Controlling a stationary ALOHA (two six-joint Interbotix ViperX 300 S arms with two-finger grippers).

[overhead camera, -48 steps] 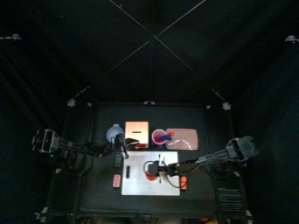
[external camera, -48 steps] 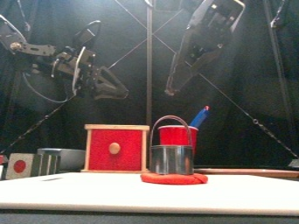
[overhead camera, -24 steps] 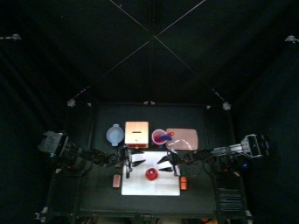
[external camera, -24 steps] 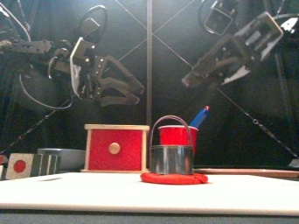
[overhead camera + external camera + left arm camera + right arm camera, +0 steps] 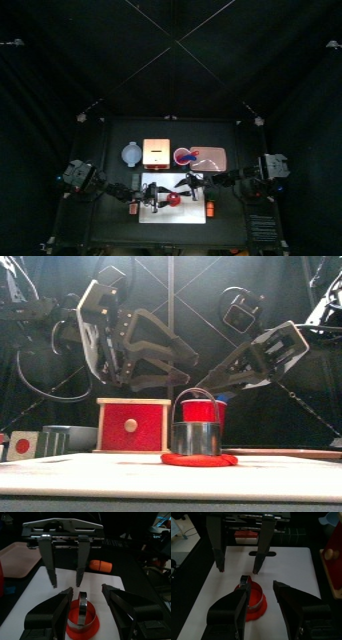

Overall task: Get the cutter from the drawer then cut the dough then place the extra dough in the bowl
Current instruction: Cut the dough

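Looking through the left wrist view first: the left gripper point(image 5: 85, 588) had its jaws spread wide with nothing in them, one on each side of the cutter point(image 5: 82, 609), with a gap on both sides. The cutter stood upright on the red dough point(image 5: 83, 627), wire handle up, roughly mid-board on the white cutting board point(image 5: 37, 607). There was bare white all round the dough. Facing it from across the board, the right gripper point(image 5: 65, 584) hung with its jaws apart too, also empty.

Right wrist view told the same story from the other end. Its own jaws were parted, the left one partly in front of the cutter and dough, nothing pinched, with bare board out to both long edges.

Front view: both grippers were up above the cutter, angled in from left and right, and didn't touch it as far as I could tell. The wooden box point(image 5: 134, 424) sat behind to the left, and the red cup point(image 5: 207, 408) was right behind the cutter's handle.

Top view: the bowl point(image 5: 130, 153), box and pink tray point(image 5: 217, 158) lined up behind the board. The dough sat well in from every board edge.
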